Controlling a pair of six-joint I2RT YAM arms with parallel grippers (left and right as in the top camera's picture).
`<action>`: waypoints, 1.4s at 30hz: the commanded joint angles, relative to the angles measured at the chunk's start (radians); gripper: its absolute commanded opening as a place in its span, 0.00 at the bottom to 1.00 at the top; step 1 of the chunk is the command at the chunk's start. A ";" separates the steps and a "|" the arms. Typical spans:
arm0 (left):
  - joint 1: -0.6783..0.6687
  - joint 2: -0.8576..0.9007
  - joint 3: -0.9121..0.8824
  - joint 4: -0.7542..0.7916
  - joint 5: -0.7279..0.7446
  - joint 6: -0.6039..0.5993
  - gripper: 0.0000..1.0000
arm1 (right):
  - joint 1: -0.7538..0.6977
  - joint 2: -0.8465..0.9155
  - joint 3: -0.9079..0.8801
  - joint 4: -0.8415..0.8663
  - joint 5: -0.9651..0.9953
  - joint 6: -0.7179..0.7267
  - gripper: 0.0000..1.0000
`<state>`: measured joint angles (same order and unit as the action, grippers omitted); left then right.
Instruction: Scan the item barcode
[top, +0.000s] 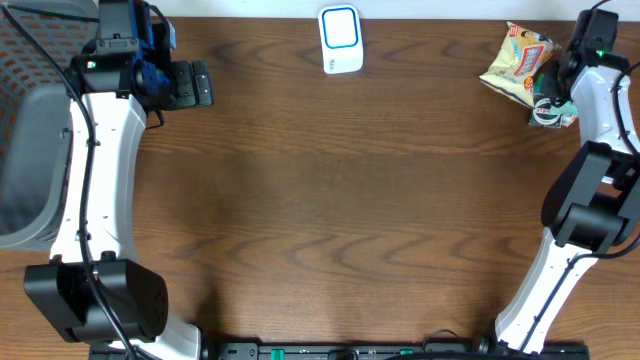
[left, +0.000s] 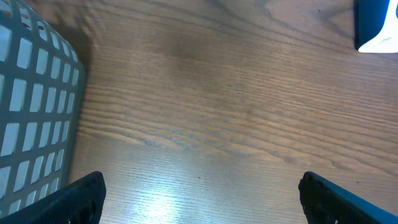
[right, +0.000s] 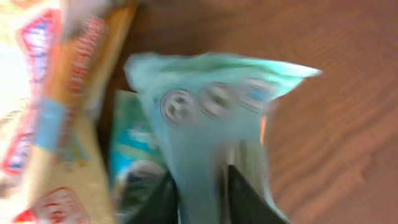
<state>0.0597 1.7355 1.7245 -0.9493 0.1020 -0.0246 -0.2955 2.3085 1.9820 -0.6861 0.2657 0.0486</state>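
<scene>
Here, the brown wooden table (top: 330, 200) is being spanned by both arms. The grey plastic mesh basket (top: 25, 150) is being shown beside the left gripper (top: 203, 85), whose fingers are being held spread wide. The crinkled yellow snack bag (top: 515, 62) is being shown just beside the right gripper (right: 202, 199), the white-and-blue box-shaped scanner (top: 341, 40) well apart from it. The pale teal foil packet (right: 205, 106) is being pinched between its fingers.
</scene>
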 joint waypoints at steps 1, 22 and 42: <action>-0.002 -0.002 -0.004 -0.004 -0.002 0.013 0.98 | -0.005 0.009 -0.002 0.017 -0.086 0.006 0.24; -0.002 -0.002 -0.004 -0.004 -0.002 0.013 0.98 | 0.047 -0.209 -0.002 -0.283 -0.192 0.122 0.15; -0.002 -0.002 -0.004 -0.004 -0.002 0.013 0.98 | 0.351 -0.791 -0.478 -0.375 -0.222 0.085 0.99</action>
<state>0.0593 1.7355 1.7248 -0.9497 0.1020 -0.0246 0.0368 1.6493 1.6287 -1.1091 0.0185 0.1444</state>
